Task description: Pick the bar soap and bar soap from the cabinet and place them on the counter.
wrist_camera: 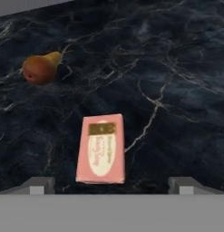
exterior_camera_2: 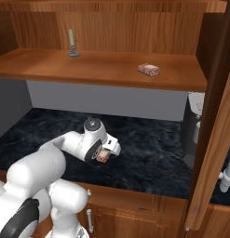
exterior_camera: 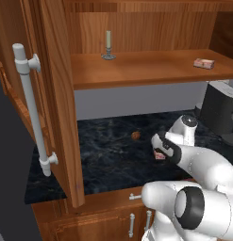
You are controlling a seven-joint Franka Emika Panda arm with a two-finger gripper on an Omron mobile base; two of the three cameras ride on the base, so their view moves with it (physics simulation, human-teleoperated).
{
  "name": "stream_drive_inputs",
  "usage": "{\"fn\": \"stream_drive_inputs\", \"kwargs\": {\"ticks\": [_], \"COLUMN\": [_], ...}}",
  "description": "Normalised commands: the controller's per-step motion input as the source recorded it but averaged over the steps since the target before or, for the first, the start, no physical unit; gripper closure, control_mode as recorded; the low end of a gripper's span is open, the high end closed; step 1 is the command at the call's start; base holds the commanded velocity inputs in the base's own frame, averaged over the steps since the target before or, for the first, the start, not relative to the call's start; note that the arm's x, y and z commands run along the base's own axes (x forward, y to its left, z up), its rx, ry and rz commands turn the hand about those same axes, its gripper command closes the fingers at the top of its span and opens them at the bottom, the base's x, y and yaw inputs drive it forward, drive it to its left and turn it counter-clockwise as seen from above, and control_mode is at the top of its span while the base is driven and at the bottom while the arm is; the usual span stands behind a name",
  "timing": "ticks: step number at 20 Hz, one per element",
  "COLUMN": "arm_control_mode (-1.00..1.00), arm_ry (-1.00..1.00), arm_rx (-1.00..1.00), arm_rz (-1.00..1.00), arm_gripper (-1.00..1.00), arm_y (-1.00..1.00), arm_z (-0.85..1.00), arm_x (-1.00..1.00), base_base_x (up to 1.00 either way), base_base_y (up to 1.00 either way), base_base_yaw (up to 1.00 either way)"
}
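Pink-wrapped, one bar soap (wrist_camera: 101, 149) is seen lying flat on the counter (wrist_camera: 177, 68), between the spread fingertips of the end effector (wrist_camera: 111, 185), released and untouched. That half of the task is judged done. Further right, a second bar soap (exterior_camera_2: 148, 69) is left on the cabinet (exterior_camera_2: 111, 69) shelf, to be fetched.

The counter (exterior_camera_2: 153, 148) is lying mostly free around the low gripper (wrist_camera: 111, 183). One bar soap (wrist_camera: 101, 148) is lying flat just under the wide-apart fingers, and a brown pear-like lump (wrist_camera: 39, 69) is sitting further, to the left. On the right a dark appliance (exterior_camera: 220, 109) is standing off to the side. The cabinet (exterior_camera: 56, 101) door is standing open on the left, and its shelf is hanging over the far counter.
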Motion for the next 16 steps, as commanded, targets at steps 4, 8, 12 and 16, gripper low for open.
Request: {"fn": "stream_drive_inputs", "kwargs": {"ticks": [4, 8, 12, 16], "arm_control_mode": [-1.00, -1.00, -1.00, -1.00], "arm_ry": [0.00, 0.00, 0.00, 0.00], "arm_rx": [0.00, 0.00, 0.00, 0.00], "arm_rz": [0.00, 0.00, 0.00, 0.00], "arm_gripper": [-1.00, -1.00, -1.00, -1.00], "arm_y": [-0.11, -0.06, -0.02, -0.02], "arm_z": [0.34, 0.34, 0.38, 0.38], "arm_x": [-0.36, -0.33, -0.31, -0.34], "base_base_x": [0.00, 0.00, 0.00, 0.00], "base_base_y": [0.00, 0.00, 0.00, 0.00], "base_base_yaw": [0.00, 0.00, 0.00, 0.00]}}
